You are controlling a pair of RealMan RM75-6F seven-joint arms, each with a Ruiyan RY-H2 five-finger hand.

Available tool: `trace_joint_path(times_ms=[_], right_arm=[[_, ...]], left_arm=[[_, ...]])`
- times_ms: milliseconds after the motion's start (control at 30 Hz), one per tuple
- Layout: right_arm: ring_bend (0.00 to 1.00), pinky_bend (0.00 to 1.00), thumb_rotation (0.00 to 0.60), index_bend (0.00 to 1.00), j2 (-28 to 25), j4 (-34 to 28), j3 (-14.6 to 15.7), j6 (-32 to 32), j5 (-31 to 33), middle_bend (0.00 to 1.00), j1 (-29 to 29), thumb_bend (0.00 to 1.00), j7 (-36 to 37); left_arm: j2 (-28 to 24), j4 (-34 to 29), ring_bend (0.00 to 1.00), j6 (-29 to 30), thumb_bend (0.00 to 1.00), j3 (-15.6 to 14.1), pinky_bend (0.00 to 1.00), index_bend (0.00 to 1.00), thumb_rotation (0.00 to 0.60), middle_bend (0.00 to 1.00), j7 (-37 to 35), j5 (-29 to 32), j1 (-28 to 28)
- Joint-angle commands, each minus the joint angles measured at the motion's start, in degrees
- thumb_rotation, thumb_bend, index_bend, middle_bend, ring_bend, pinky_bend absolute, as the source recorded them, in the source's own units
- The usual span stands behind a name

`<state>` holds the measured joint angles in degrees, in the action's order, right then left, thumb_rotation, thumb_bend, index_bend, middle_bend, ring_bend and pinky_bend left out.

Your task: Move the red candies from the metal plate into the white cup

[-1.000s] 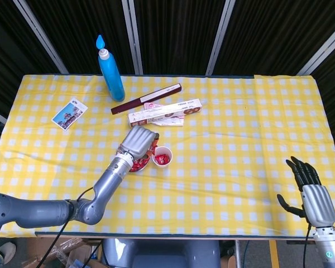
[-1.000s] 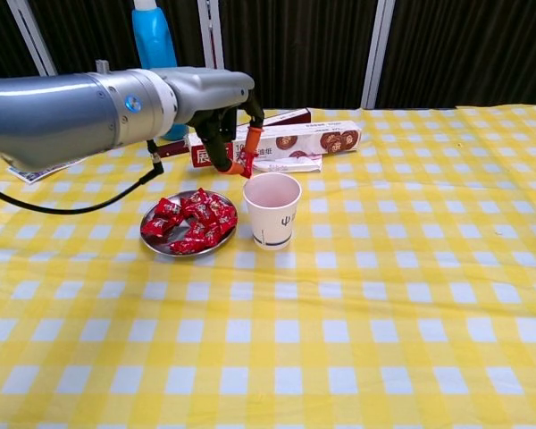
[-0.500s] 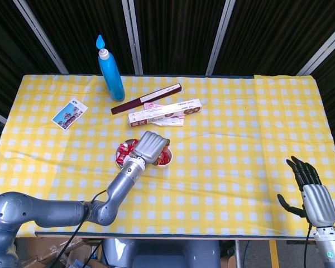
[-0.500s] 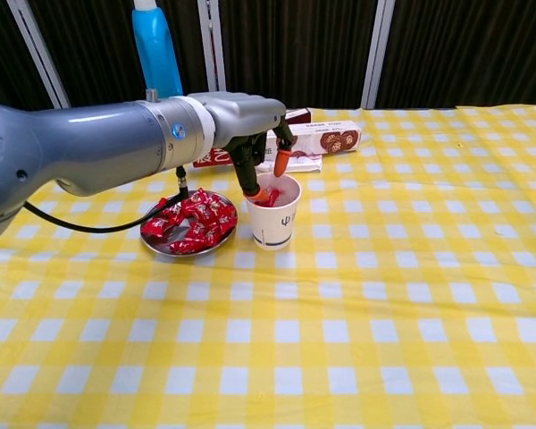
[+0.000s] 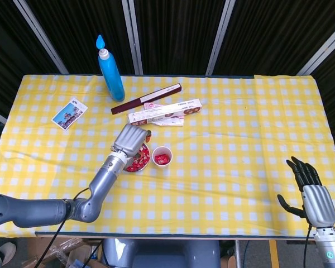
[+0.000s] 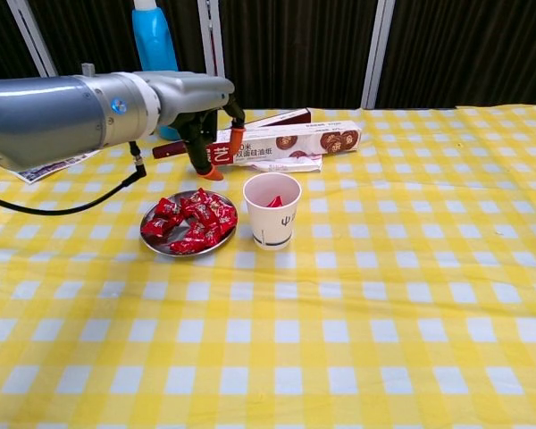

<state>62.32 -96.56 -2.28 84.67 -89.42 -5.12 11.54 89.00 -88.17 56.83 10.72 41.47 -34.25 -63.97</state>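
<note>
The metal plate (image 6: 184, 254) holds a heap of red candies (image 6: 192, 222) left of the white cup (image 6: 272, 212). Inside the cup lies a red candy (image 6: 274, 202). My left hand (image 6: 204, 121) hovers above the plate's far side, left of the cup, with its fingers apart, pointing down and empty. From the head view, that left hand (image 5: 129, 139) covers part of the plate (image 5: 135, 170), and the cup (image 5: 162, 156) stands just to its right. My right hand (image 5: 310, 187) hangs open above the table's front right corner, far from everything.
A blue bottle (image 5: 110, 70) stands at the back left. A long biscuit box (image 5: 164, 111) and a dark red box (image 5: 146, 99) lie behind the plate and cup. A picture card (image 5: 70, 113) lies far left.
My left hand carried a candy from beside the cup to over its mouth, let it go there, then drew back left and up above the plate. The right hand stayed still.
</note>
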Motion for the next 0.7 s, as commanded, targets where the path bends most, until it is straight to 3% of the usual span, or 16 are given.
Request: trace_joint_path(times_ms=[33,333,567,700], right_arm=[[0.0,0.0,0.6,0.0,0.1,0.0,0.0,-0.1,0.0,0.0,0.0,0.39,-0.1],[0.0,0.0,0.6,0.0,0.1,-0.1,-0.1,-0.1,0.2,0.0,0.0,0.39,-0.3],[0.0,0.0,0.6,0.0,0.0,0.0,-0.1,-0.3,0.1,0.0,-0.1,0.39,0.0],[0.0,0.0,0.6,0.0,0.0,0.0,0.0,-0.4,0.1,0.0,-0.2,0.39,-0.1]], left_arm=[[-1.0,0.0,0.98,-0.4,0.25,-1.3,1.0,0.46,0.6,0.95,0.5,1.7,1.0],[-1.0,3.7,0.98,-8.2,0.25,-5.6,1.0,0.47,0.6,0.95,-0.1,-1.6,1.0],[-1.5,7.5,0.98,-12.7,0.25,-9.9,1.0,0.47,0.6,0.95,-2.4,-14.6,1.4],[-0.4,9.9,0.98,-13.7,0.25,-10.1,1.0,0.45,0.6,0.95,-6.5,-18.9,2.4]])
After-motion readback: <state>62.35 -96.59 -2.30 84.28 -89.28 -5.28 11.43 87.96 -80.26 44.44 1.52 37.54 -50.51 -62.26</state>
